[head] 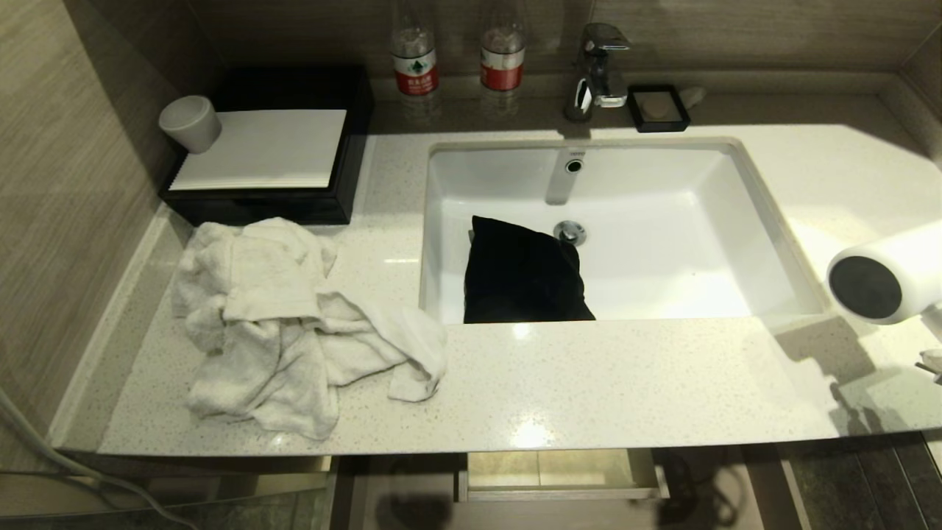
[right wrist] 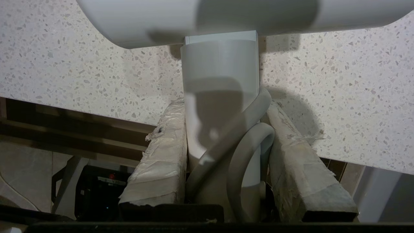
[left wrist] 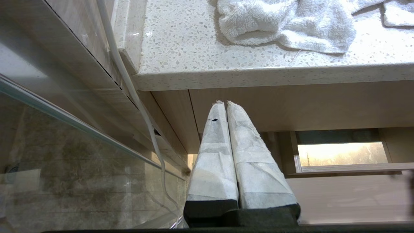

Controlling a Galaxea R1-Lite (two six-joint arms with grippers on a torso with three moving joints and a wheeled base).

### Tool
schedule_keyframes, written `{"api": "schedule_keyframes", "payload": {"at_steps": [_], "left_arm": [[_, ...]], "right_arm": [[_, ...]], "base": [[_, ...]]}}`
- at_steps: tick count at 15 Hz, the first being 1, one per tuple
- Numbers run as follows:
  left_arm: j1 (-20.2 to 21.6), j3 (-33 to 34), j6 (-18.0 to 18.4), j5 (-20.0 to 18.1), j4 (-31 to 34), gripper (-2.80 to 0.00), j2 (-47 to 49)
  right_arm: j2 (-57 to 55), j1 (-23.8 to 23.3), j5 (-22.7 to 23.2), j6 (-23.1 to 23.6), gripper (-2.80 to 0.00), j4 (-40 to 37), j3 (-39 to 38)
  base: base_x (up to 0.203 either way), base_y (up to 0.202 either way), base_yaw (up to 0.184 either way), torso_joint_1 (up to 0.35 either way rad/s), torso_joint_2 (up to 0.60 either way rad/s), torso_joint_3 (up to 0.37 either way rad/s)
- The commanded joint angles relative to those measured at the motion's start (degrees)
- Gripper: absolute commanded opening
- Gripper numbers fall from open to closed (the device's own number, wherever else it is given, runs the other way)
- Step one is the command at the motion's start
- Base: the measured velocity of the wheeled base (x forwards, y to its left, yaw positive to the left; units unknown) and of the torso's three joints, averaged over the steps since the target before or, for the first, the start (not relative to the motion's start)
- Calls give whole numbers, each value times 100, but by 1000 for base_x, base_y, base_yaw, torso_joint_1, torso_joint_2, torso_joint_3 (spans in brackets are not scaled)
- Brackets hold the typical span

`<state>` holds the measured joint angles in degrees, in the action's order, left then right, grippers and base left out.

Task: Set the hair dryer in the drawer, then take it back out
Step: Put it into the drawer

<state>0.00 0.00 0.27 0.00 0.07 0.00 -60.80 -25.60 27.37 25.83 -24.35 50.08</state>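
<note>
Left hand (left wrist: 226, 103): two tapered fingers wrapped in white tape, black base. Right hand (right wrist: 223, 106): similar, wrapping frayed, seemingly dirtier.

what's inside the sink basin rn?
In the sink: a black pouch lying against the front-left of the basin, beside the drain. Overflow hole on the back wall. What lies under the pouch, or close behind the front rim, is hidden.

Glossy speckled stone countertop (head: 589, 383); fluffy cloth towel (head: 280, 324); smooth, seemingly plastic hair dryer (head: 883, 276); tape-wrapped fingers (right wrist: 161, 161).
</note>
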Motion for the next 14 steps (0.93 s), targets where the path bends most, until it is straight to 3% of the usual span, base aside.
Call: {"api": "schedule_keyframes", "payload": {"at_steps": [1,8,14], "left_arm": [[0,9,0,0,1,-280,0],[0,0,0,0,1,-280,0],[0,9,0,0,1,-280,0]], "right_arm": [[147,2,6,62,-280,-156,-32],[588,2,46,375,-280,-99,-510],[919,2,49,458,-280,-30,-959]], "base": [[0,0,0,0,0,0],[0,0,0,-8,21,21],[0,0,0,-133,362,220]]}}
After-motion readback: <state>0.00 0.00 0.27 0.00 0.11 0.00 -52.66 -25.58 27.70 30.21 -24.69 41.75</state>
